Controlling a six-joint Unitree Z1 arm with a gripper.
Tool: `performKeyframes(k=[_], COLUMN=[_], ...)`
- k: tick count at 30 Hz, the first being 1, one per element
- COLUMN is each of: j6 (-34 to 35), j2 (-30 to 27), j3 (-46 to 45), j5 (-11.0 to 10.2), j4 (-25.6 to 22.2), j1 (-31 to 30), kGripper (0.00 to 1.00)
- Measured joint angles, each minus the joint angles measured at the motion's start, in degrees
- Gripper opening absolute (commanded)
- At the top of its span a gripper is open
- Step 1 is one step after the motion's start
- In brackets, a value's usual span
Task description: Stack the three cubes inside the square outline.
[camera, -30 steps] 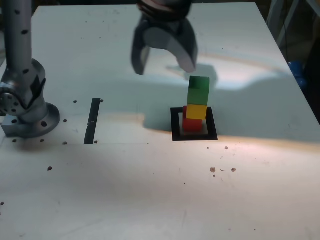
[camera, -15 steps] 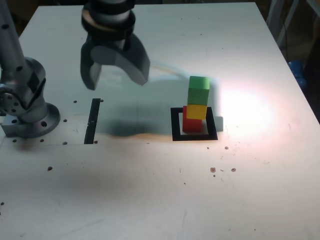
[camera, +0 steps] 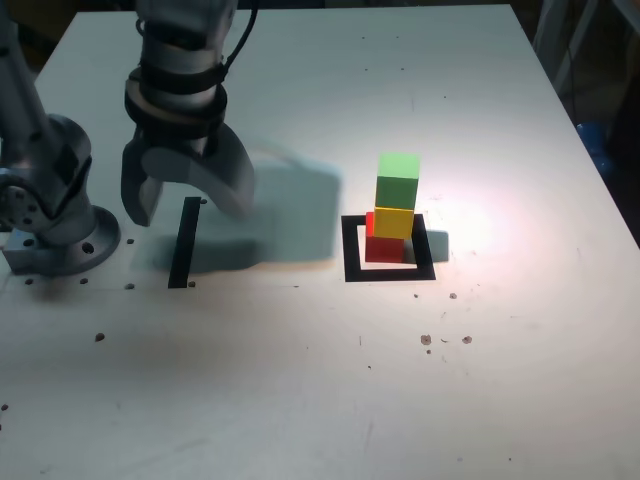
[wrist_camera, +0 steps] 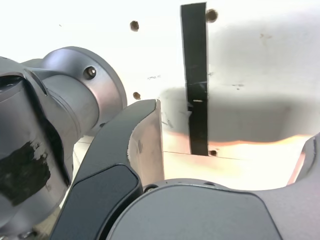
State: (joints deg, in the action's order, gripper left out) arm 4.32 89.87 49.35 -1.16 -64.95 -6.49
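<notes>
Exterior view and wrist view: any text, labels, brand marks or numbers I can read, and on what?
None: no readable text in either view.
Green cube, yellow cube, red cube: plain faces.
Square outline and black tape strip: unmarked.
End effector: no marking visible.

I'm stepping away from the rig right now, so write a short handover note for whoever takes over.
End effector: open, holding nothing, above the straight black tape strip, well off to the exterior view's left of the stack.
Cubes: red cube at the bottom, yellow cube on it, green cube on top, standing inside the square outline.
Done: all three stacked in the outline.
Left: no stacking; upper cubes sit slightly offset, so avoid bumping.
</notes>
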Motion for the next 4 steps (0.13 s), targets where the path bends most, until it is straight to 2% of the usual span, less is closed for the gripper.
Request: performKeyframes(k=[4], j6=[0.0], j2=[0.3], j3=[-2.7], j5=[0.7], j4=[2.9], j1=[0.0], kGripper=[1.0])
